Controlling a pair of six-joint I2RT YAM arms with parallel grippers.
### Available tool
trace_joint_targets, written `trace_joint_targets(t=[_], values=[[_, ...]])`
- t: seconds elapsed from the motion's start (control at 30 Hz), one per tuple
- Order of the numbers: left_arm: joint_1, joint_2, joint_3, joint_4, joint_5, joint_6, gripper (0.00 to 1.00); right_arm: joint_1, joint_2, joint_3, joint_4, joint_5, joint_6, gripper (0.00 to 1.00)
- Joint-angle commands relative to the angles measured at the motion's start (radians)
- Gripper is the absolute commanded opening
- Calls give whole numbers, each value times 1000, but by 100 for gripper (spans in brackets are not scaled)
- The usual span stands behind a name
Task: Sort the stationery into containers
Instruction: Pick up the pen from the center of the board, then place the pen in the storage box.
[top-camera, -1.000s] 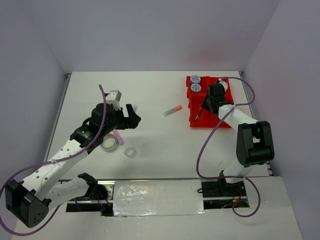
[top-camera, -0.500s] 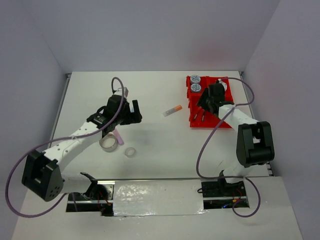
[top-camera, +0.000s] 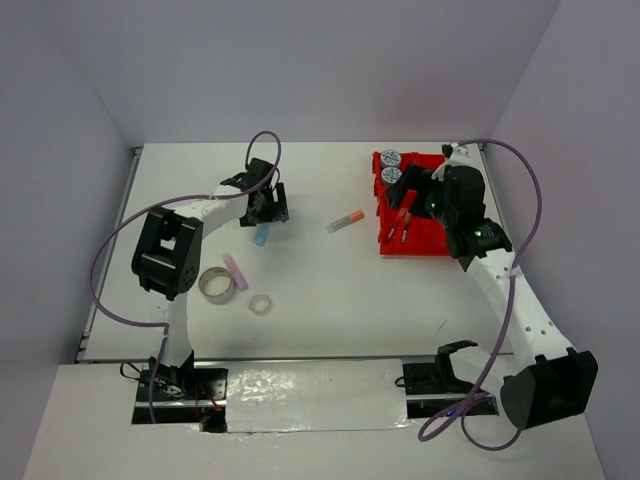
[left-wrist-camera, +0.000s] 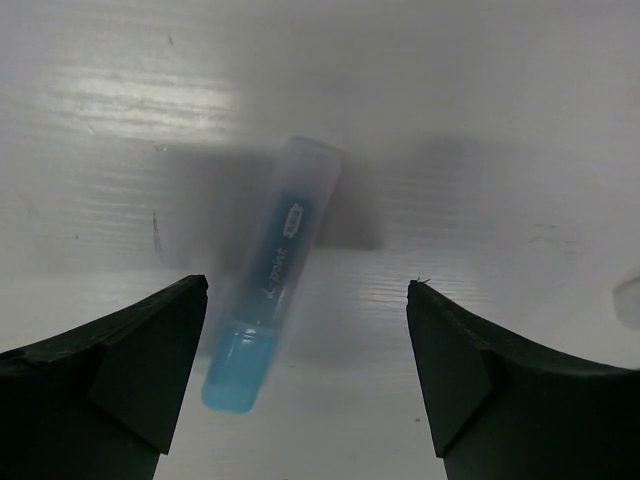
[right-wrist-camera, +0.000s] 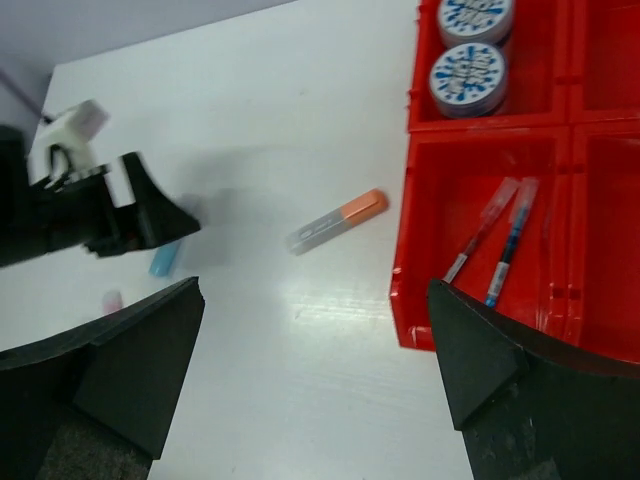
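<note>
Next one for me is the blue stick (left-wrist-camera: 272, 275), lying flat on the surface (top-camera: 320, 280) left of centre, well away from the red tray (top-camera: 430, 243). It looks like a light little plastic tube, stiff and smooth, with a clear cap on one end. I'd guess it rolls or skids if a finger nudges it off-centre. My plan is to take it across the middle of the barrel, squeezing the short way. It sits a bit slanted between the fingers, so a small wrist twist first would probably help.

The left arm is reaching far out over the surface with its wrist pointing down. The left pincer (left-wrist-camera: 306, 290) is spread wide and empty, hovering over the stick with one finger on each side, not touching it as far as I can tell.

The right arm is stretched forward with its wrist up above the tray's near side. The right pincer (right-wrist-camera: 313, 290) is wide too and holds nothing. Below it, the red pen (right-wrist-camera: 483, 230) and blue pen (right-wrist-camera: 508, 245) lie side by side in the near-left compartment. The two round tins (right-wrist-camera: 468, 78) sit in the far-left one.

The orange-capped stick (right-wrist-camera: 337, 221) is out on the surface just left of the tray, and the pink stick (top-camera: 235, 270) and two clear tape rings (top-camera: 217, 284) are down on the left.
</note>
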Motion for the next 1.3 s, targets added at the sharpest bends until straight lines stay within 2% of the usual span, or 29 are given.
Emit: trace_joint_targets(t=[0.0, 0.2, 0.4, 0.43, 0.47, 0.57, 0.63, 0.73, 0.8, 0.93, 1.03, 1.1, 1.27], values=[[-3, 23, 36, -84, -52, 10, 92, 28, -67, 38, -83, -107, -65, 100], [-14, 13, -41, -84, -105, -5, 78, 54, -115, 46, -94, -138, -78, 100], [-27, 46, -103, -83, -129, 4, 74, 60, -123, 45, -83, -186, -71, 100], [-33, 49, -112, -80, -126, 7, 69, 60, -127, 45, -86, -189, -73, 100], [-35, 59, -116, -69, -122, 10, 51, 60, -132, 46, -86, -193, -73, 100], [-40, 64, -135, -54, -88, 13, 14, 60, -141, 37, -73, -196, -74, 100], [-43, 49, -153, -21, -64, 14, 2, 60, -131, 29, -57, -222, -73, 100], [-55, -26, -178, 23, -2, 31, 0, 57, -114, 8, -30, -241, -53, 100], [-66, -129, -213, 61, 51, 45, 0, 57, -111, -20, 39, -268, -21, 100], [-118, -330, -311, 277, 214, 73, 0, 86, -72, -83, 150, -319, 47, 99], [-165, -445, -357, 366, 285, 60, 0, 167, -45, -67, 151, -174, 56, 100], [-200, -470, -383, 429, 341, 62, 0, 190, -28, -70, 182, -129, 111, 100], [-260, -542, -471, 629, 406, 28, 0, 290, 17, -29, 147, 115, 165, 99]])
